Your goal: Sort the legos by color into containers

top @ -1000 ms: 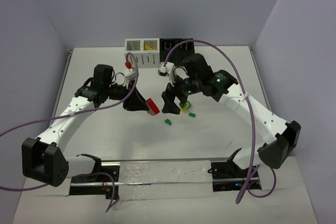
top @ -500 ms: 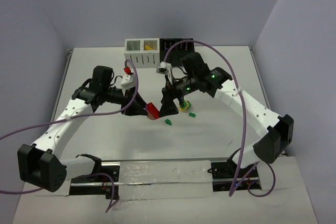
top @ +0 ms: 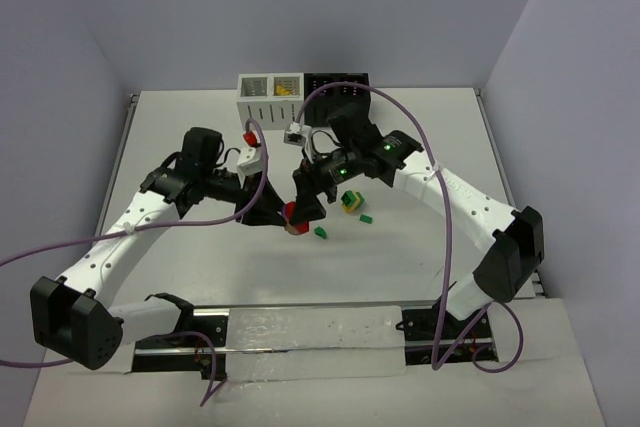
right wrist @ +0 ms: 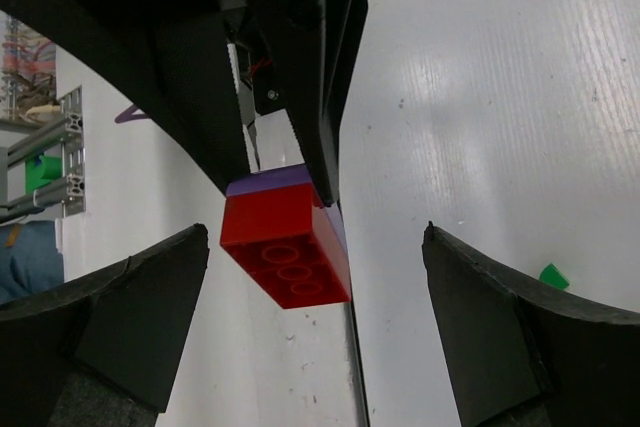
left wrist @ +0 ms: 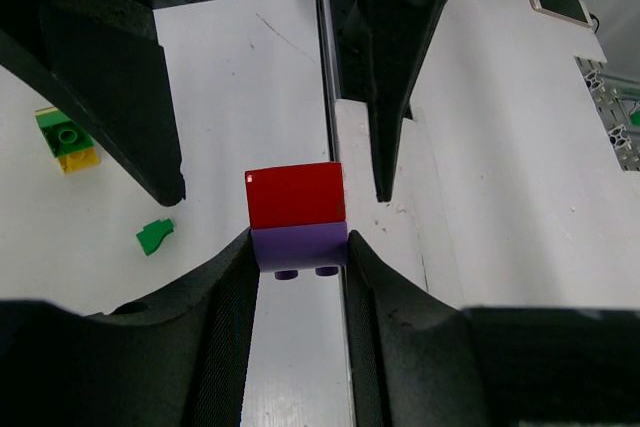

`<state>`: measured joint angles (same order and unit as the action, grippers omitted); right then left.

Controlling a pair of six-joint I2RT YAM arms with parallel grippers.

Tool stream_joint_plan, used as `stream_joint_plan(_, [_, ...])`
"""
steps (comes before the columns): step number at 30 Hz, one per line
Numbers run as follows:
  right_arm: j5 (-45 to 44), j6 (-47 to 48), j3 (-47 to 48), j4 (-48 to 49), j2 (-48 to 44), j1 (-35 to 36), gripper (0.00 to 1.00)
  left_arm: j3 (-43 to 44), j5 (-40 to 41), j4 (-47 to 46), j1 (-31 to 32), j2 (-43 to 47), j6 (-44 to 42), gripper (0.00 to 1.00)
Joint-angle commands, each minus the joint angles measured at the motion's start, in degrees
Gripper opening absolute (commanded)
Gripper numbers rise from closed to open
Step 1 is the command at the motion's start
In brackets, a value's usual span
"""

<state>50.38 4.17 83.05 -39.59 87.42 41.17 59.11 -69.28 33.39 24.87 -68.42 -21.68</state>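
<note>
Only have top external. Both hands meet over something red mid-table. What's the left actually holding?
Observer: Left wrist view shows the left hand clamped on a purple brick, with a red brick stacked on it and sticking out past the fingertips.
Operator: Right closed on it yet?
Observer: No. Right wrist view shows the right hand open, fingers wide either side of the red brick, gaps on both sides.
Operator: Which red face points at the right camera?
Observer: Its underside, round tubes visible.
</note>
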Motion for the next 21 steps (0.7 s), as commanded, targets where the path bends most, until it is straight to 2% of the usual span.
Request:
stream_joint_plan(1, [-0.27, 0.76, 1.85, 2.33, -0.24, 0.49, 0.92, 2.49, -1.91, -1.57, 0.62, 1.09, 0.08, 0.0])
stream_joint_plan(5, [0.07, 1.19, 1.42, 3.12, -0.67, 0.57, 0.78, 2.24, -2.09, -2.27, 0.79, 1.01, 1.12, 0.0])
stream_joint_plan(8, [0.07, 1.54, 1.15, 3.69, -0.98, 0.62, 0.63, 1.75, -2.05, -3.07, 0.97, 1.01, 1.64, 0.0])
stream_joint_plan(10, [0.47, 1.82, 1.44, 3.6, -0.88, 0.69, 0.5, 1.51, -2.0, -3.33, 0.97, 1.04, 2.17, 0.0])
stream_joint_plan(13, [1.0, 3.05, 1.91, 2.59, -0.49, 0.86, 0.36, 1.18, -1.99, -3.56, 0.97, 1.12, 2.42, 0.0])
stream_joint_plan(17, [1.04, 5.52, 2.64, -0.12, -0.49, 0.93, 0.06, 0.57, -1.41, -1.93, 0.88, 1.54, 1.3, 0.0])
stream_joint_plan(19, [0.09, 6.57, 2.82, -1.19, -0.7, 0.81, 0.0, 0.36, -1.27, -0.05, 0.67, 1.75, -0.11, 0.0])
stream_joint_plan(21, [-1.23, 7.66, 2.82, -2.17, -1.15, 0.71, 0.0, 0.11, -1.21, 2.24, 0.3, 2.12, -1.76, 0.0])
